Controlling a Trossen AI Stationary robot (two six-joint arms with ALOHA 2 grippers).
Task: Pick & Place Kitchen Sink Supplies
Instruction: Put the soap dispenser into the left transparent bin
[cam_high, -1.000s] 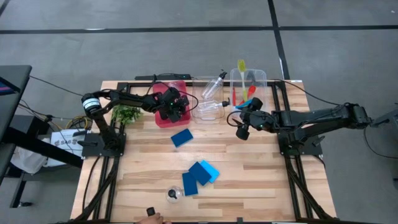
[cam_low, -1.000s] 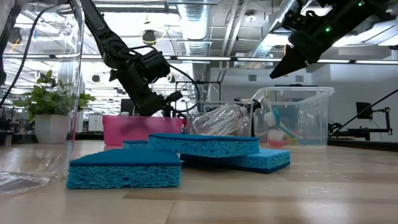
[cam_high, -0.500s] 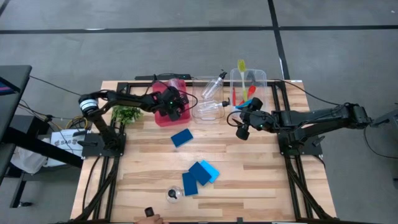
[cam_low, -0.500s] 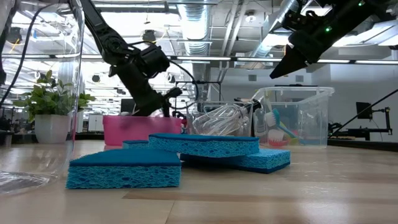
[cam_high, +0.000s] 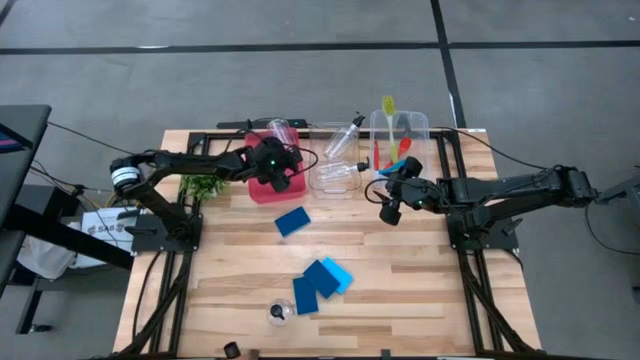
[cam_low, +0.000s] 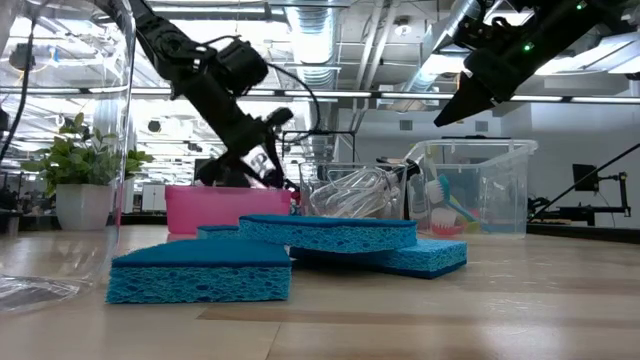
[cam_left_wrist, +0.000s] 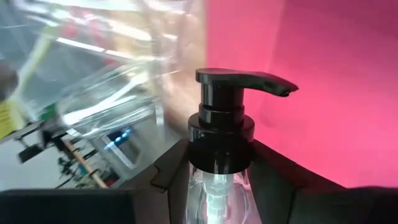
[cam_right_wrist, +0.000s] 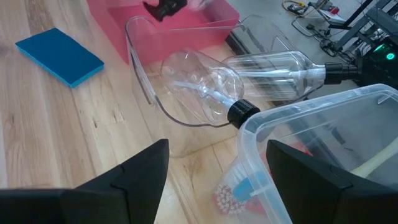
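The wooden table is carrying everything; at its far edge the red tray is sitting beside two clear plastic bins, one already taking two pump bottles, the other taking the yellow-green, red and blue brushes; the left arm is reaching over the red tray, and the right arm is waiting just in front of the brush bin.

The left gripper is pinching a clear pump bottle between its fingers; the bottle is held by its neck, crosswise to the fingers, black pump head on one side of them and body on the other; the red tray is filling the background directly ahead of the nozzle and seems, though the overhead angle is poor here, to lie just beneath the claw; the bottle bin is lying just to the claw's side, toward the right arm, so carrying the bottle across that way is probably what is coming.

The right gripper is hanging with its fingers spread and nothing in them; the bottle bin and brush bin are lying right ahead of it.

Three blue sponges are lying heaped well back from both claws, toward the table's near edge; a fourth sponge is lying alone between the claws and that heap, nearer the left; another clear bottle is lying beside the heap.
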